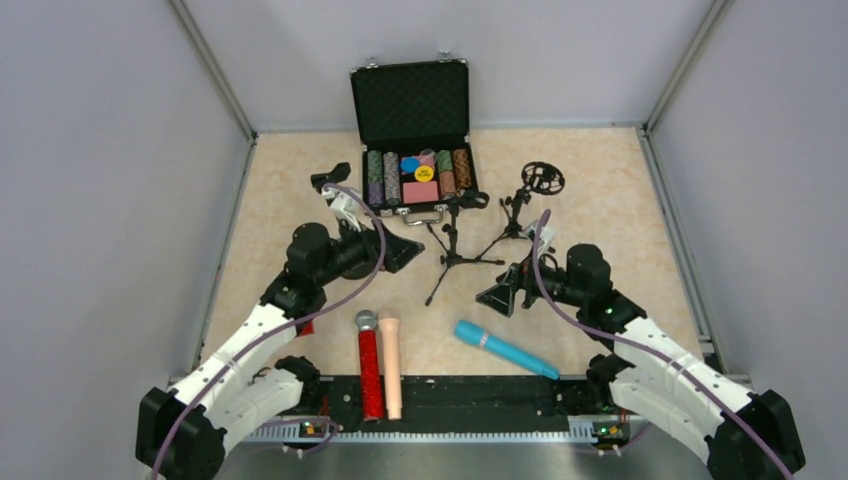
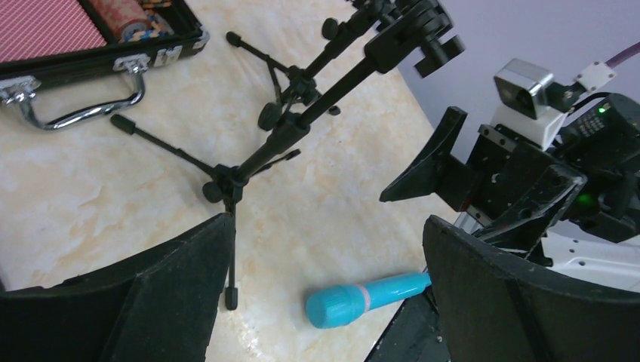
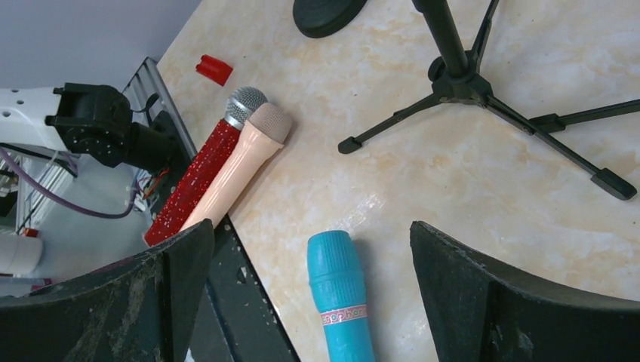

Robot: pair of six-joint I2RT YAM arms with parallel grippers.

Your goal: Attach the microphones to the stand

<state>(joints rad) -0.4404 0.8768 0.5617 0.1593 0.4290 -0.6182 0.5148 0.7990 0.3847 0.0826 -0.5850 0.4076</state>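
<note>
Three microphones lie near the front edge: a glittery red one [image 1: 368, 368] with a silver mesh head, a peach-beige one [image 1: 390, 365] touching it, and a light blue one [image 1: 505, 349] to the right. A black tripod stand [image 1: 455, 245] stands mid-table, and a second stand [image 1: 520, 205] with a round ring top is behind it. My left gripper [image 1: 405, 252] is open and empty, left of the tripod. My right gripper [image 1: 498, 297] is open and empty, above the blue microphone's [image 3: 340, 290] head. The red [image 3: 200, 173] and peach [image 3: 241, 162] microphones show in the right wrist view.
An open black case [image 1: 412, 105] of poker chips stands at the back, its handle [image 2: 75, 113] towards me. A small flat red block [image 3: 213, 69] lies left of the red microphone. A black strip [image 1: 450, 400] runs along the front edge. Tripod legs [image 2: 226, 226] spread over the table top.
</note>
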